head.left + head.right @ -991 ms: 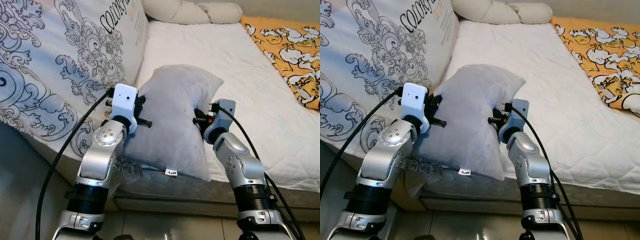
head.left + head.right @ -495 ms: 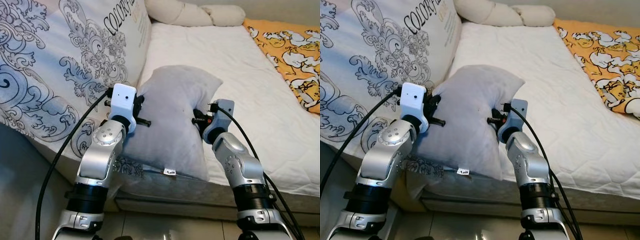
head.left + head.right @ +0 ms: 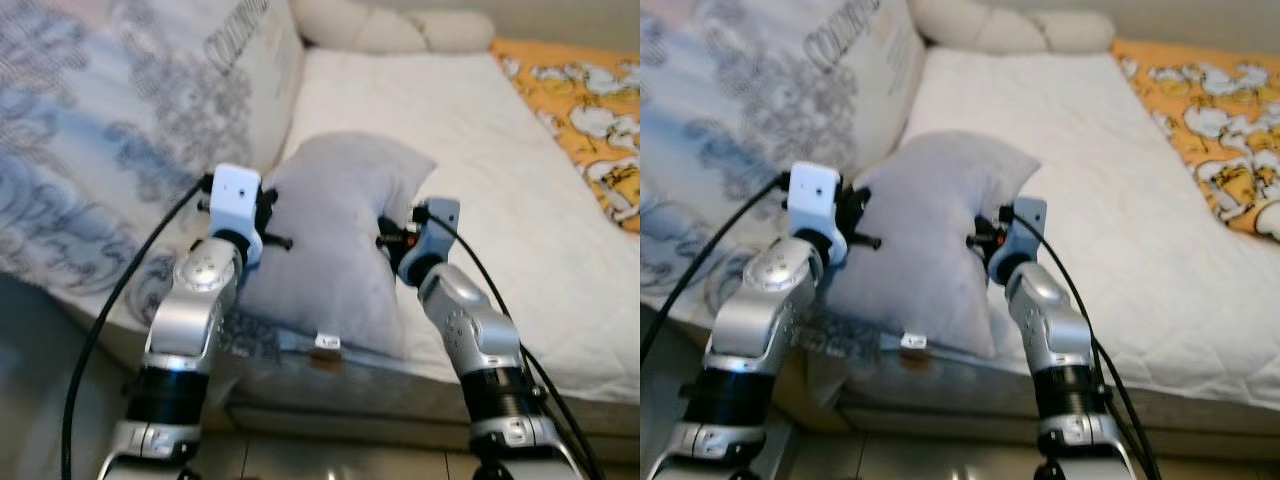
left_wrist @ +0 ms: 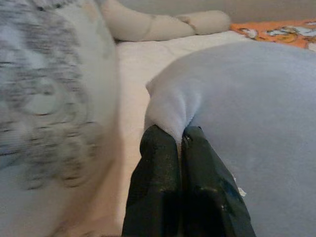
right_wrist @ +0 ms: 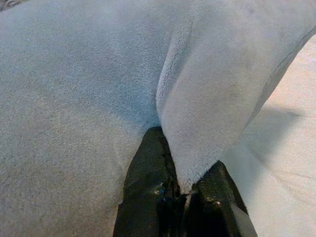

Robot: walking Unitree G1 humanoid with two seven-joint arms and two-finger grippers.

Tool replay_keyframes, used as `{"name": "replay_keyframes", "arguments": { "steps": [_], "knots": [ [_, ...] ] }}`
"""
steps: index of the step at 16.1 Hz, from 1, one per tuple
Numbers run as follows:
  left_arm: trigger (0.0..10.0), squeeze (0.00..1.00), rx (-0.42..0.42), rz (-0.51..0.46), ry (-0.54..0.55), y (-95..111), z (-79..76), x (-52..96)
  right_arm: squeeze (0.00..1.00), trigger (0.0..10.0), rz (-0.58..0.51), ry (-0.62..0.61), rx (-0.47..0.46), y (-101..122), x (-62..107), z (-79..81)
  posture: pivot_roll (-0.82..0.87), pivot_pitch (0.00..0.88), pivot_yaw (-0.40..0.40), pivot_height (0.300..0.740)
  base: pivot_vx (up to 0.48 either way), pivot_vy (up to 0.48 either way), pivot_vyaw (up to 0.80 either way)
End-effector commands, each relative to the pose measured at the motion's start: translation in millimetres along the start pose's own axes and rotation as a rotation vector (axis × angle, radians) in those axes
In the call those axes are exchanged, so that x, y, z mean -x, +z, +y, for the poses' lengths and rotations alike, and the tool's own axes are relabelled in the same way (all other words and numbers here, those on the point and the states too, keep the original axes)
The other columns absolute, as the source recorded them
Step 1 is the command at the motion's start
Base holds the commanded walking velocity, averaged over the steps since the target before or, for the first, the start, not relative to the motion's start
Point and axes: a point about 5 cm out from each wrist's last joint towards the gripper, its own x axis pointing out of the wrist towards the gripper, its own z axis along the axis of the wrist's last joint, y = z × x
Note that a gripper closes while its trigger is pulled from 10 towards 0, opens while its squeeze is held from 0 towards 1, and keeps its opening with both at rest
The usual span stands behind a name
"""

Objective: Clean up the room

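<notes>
The soft grey plush pillow [image 3: 335, 240] hangs between both grippers over the white quilted bed [image 3: 520, 190] edge — left gripper [image 4: 180, 136] clamped on one side fold, right gripper [image 5: 185, 190] pinching the opposite fold.

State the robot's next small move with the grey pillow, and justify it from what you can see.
Probably carry the grey pillow forward onto the white mattress. The left gripper and right gripper each pinch a fold of it, and its lower edge hangs over the bed's near edge.
</notes>
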Motion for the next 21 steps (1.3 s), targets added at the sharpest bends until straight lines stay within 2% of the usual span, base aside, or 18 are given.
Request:
{"name": "replay_keyframes", "arguments": {
  "steps": [1, 13, 18, 20, 21],
  "knots": [
    [10.0, 0.00, -0.011, -0.044, -0.012, 10, -4.2, -1.3, 0.00, 10.0, -0.040, -0.003, 0.010, 10, -1.9, 0.1, 0.06, 0.000, -0.019, 0.740, 0.398, 0.000, 0.00],
    [10.0, 0.00, -0.018, -0.038, -0.013, 8, -3.3, -1.0, 0.00, 10.0, -0.030, 0.005, 0.006, 5, -1.9, 3.0, 0.06, 0.000, -0.013, 0.740, 0.397, 0.000, 0.00],
    [10.0, 0.00, -0.027, -0.029, -0.021, 7, -5.0, -0.8, 0.00, 10.0, -0.023, -0.026, -0.014, 2, -1.3, -0.9, 0.06, 0.000, -0.007, 0.740, 0.370, 0.000, 0.00],
    [10.0, 0.00, -0.055, -0.028, -0.039, 6, -7.2, -3.3, 0.00, 10.0, -0.014, -0.068, -0.022, 0, -0.9, -6.4, 0.05, 0.000, 0.001, 0.740, 0.000, 0.000, 0.00],
    [10.0, 0.00, -0.071, -0.016, -0.057, 6, -8.8, -6.7, 1.00, 10.0, -0.014, -0.101, -0.029, -1, 0.4, -13.5, 0.05, 0.000, 0.004, 0.740, 0.000, 0.000, 0.00]
  ]
}}
